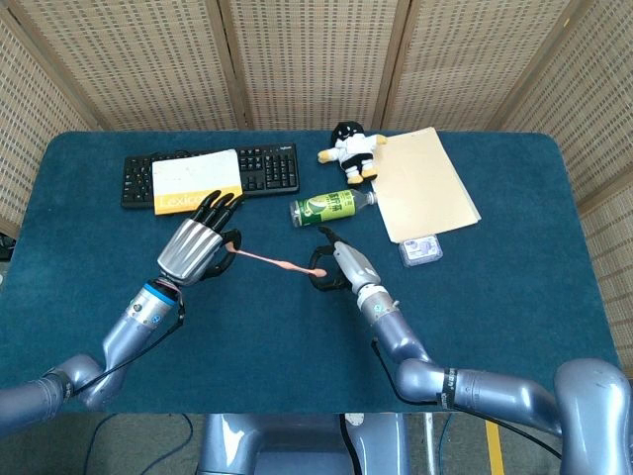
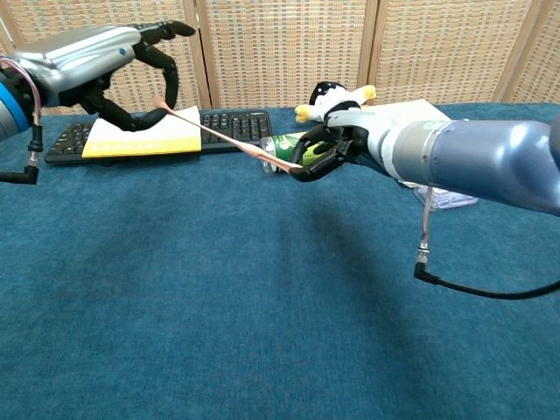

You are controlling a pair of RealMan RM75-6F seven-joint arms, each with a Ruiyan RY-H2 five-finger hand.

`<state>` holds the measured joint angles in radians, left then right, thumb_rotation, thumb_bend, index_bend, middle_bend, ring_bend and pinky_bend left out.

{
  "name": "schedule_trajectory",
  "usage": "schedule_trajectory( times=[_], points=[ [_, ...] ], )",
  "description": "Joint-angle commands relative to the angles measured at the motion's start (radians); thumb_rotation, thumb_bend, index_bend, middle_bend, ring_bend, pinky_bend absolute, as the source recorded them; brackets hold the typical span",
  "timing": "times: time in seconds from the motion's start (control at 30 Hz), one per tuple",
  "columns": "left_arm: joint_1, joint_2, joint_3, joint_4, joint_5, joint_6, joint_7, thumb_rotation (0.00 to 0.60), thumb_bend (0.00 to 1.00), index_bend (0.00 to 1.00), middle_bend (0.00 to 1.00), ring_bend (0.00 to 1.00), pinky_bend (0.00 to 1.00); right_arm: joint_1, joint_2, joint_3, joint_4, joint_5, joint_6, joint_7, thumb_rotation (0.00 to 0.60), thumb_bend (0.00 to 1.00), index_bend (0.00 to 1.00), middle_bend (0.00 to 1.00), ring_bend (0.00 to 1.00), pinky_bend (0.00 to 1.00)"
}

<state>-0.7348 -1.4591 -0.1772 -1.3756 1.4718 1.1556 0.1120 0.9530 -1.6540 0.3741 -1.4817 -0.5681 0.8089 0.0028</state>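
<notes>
We see the pink doughy strand [image 1: 267,259] stretched taut above mid-desk, left hand [image 1: 195,248] pinching one end, right hand [image 1: 341,267] the other. Risk: overstretch could snap it or slip a pinch.

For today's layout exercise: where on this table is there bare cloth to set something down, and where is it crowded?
Bare blue table lies right of the folder and small clear case, along the near edge, and left of the left robot hand. Crowded: the far strip with keyboard, yellow book, plush toy and bottle; also between the left and right robot hand, where a pink strand stretches.
</notes>
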Motion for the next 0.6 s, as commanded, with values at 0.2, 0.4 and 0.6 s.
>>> schedule_trajectory(
  times=[0.2, 0.4, 0.6],
  points=[
    [0.036, 0.080, -0.013, -0.026, -0.017, 0.038, -0.017, 0.600, 0.50, 0.83, 0.00, 0.00, 0.00, -0.045, 0.037, -0.010, -0.007, -0.015, 0.008, 0.023, 0.600, 0.79, 0.81, 0.10, 0.00, 0.00],
    [0.068, 0.148, -0.027, -0.041, -0.035, 0.068, -0.045, 0.600, 0.50, 0.83, 0.00, 0.00, 0.00, -0.079, 0.069, -0.006, -0.012, -0.024, 0.006, 0.052, 0.600, 0.79, 0.81, 0.10, 0.00, 0.00],
    [0.098, 0.212, -0.041, -0.029, -0.061, 0.085, -0.070, 0.600, 0.50, 0.83, 0.00, 0.00, 0.00, -0.111, 0.101, -0.004, -0.007, -0.031, -0.001, 0.080, 0.600, 0.79, 0.81, 0.10, 0.00, 0.00]
  ],
)
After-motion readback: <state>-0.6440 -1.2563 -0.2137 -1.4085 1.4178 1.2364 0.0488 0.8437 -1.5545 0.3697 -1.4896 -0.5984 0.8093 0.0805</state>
